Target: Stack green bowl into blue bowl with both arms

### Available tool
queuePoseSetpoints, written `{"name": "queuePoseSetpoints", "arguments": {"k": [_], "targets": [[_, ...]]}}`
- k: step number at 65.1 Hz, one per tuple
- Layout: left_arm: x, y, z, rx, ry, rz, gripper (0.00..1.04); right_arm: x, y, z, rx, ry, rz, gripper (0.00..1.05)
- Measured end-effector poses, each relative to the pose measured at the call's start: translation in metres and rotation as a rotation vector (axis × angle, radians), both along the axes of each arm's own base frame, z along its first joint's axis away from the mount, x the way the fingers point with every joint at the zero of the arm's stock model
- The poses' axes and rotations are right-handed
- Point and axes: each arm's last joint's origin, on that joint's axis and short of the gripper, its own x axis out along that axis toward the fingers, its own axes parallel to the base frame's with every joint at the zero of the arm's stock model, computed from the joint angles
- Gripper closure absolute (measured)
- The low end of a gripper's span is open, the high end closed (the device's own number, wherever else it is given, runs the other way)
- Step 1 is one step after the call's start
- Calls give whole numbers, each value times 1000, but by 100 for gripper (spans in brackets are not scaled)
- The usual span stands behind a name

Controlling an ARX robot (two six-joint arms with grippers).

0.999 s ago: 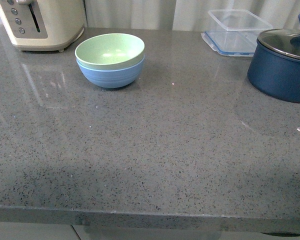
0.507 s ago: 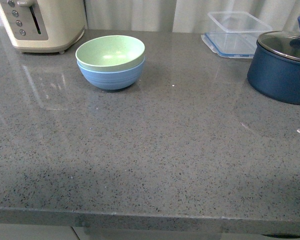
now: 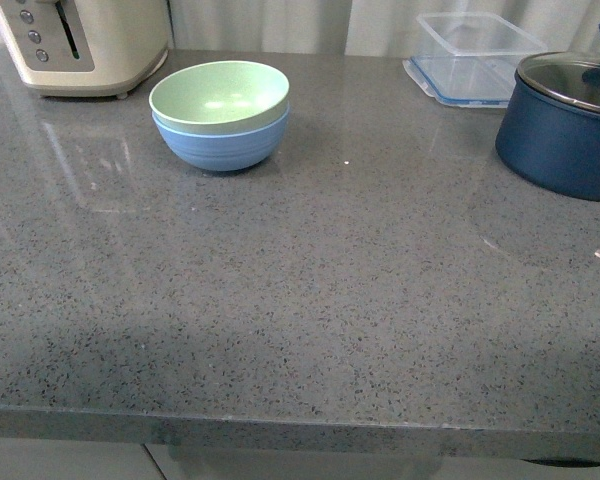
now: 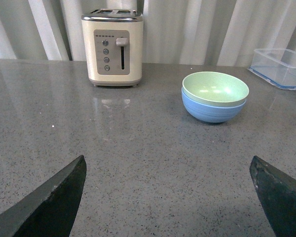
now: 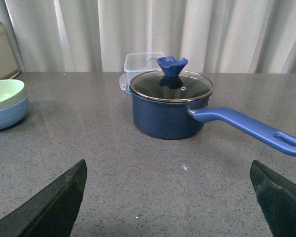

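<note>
The pale green bowl [image 3: 220, 95] sits nested inside the light blue bowl [image 3: 222, 145] at the back left of the grey counter. The stack also shows in the left wrist view, green bowl [image 4: 215, 89] in blue bowl [image 4: 212, 111], and at the edge of the right wrist view, green bowl [image 5: 5, 93] in blue bowl [image 5: 7, 116]. Neither arm shows in the front view. My left gripper [image 4: 167, 197] is open and empty, well back from the bowls. My right gripper [image 5: 167, 197] is open and empty, facing the pot.
A cream toaster [image 3: 80, 45] stands at the back left, close to the bowls. A dark navy pot with a glass lid [image 3: 570, 120] stands at the back right, its blue handle [image 5: 246, 129] pointing out. A clear plastic container [image 3: 475, 55] lies behind the pot.
The scene sits slightly higher in the front view than before. The bowls stay nested and still.
</note>
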Motion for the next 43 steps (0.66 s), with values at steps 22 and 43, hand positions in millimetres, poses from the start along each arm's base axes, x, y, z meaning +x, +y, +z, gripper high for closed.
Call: {"name": "queuePoseSetpoints", "arguments": {"k": [22,43], "targets": [[0,0,0,0,0,0,7,0,0,0,-1,0,0,10],[0,0,0,0,0,0,7,0,0,0,-1,0,0,10]]}}
